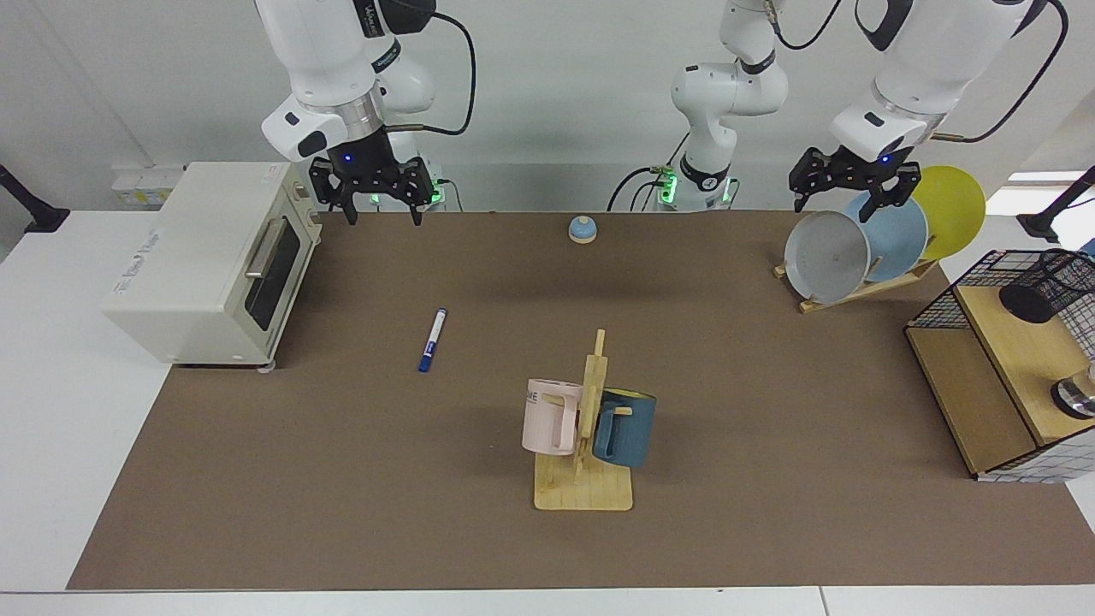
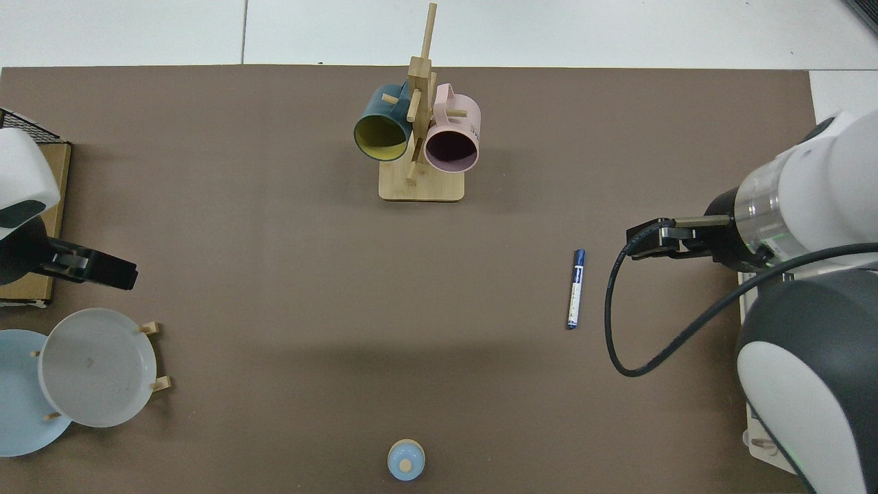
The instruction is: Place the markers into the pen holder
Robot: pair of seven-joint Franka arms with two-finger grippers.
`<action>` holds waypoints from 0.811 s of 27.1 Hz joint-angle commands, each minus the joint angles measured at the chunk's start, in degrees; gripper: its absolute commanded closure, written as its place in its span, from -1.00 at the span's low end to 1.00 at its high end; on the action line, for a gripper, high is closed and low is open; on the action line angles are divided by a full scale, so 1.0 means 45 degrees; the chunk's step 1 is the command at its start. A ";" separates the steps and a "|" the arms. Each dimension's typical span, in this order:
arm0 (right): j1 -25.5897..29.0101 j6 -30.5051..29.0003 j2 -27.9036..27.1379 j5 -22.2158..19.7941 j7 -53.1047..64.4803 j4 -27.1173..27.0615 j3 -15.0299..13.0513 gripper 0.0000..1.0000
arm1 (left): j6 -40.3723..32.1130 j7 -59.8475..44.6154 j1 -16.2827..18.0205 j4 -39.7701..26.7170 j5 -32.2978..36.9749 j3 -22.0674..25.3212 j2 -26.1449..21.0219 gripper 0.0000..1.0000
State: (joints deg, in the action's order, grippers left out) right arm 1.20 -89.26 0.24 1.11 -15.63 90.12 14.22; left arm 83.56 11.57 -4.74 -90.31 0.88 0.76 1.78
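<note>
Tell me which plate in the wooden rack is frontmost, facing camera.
The grey round plate. It overlaps the light blue plate, which in turn overlaps the yellow plate at the back.

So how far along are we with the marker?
Nothing done yet. The marker lies flat on the mat, untouched. The pen holder sits on the rack, no marker visible in it. The right gripper hangs open above the toaster oven's side; the left gripper waits open over the plates.

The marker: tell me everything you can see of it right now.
The marker is a slim white barrel with a blue cap, a blue end and a blue label band, plastic by its look. It lies flat and alone on the brown table mat, between the toaster oven and the mug stand. Nothing touches it; neither pincer is near.
</note>
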 commanded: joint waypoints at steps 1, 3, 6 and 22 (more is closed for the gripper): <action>0.0064 0.0148 0.0240 -0.0130 0.0525 0.0149 0.0043 -0.99 | -0.0229 0.0105 0.0135 0.0148 0.0137 -0.0111 -0.0005 -1.00; 0.0064 0.0148 0.0240 -0.0130 0.0525 0.0149 0.0043 -0.99 | -0.0229 0.0105 0.0135 0.0148 0.0137 -0.0111 -0.0005 -1.00; 0.0084 0.0128 0.0240 -0.0111 0.0525 0.0169 0.0024 -0.99 | -0.0229 0.0105 0.0135 0.0148 0.0137 -0.0111 -0.0005 -1.00; 0.0240 -0.1080 0.0709 -0.0013 0.0467 0.1475 0.0004 -0.99 | -0.0209 -0.0032 0.0057 0.0148 0.0001 -0.0189 0.0015 -1.00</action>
State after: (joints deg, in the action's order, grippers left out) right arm 1.36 -89.82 1.16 1.02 -15.06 91.95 13.90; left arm 83.56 11.53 -4.75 -90.31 0.82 0.11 1.78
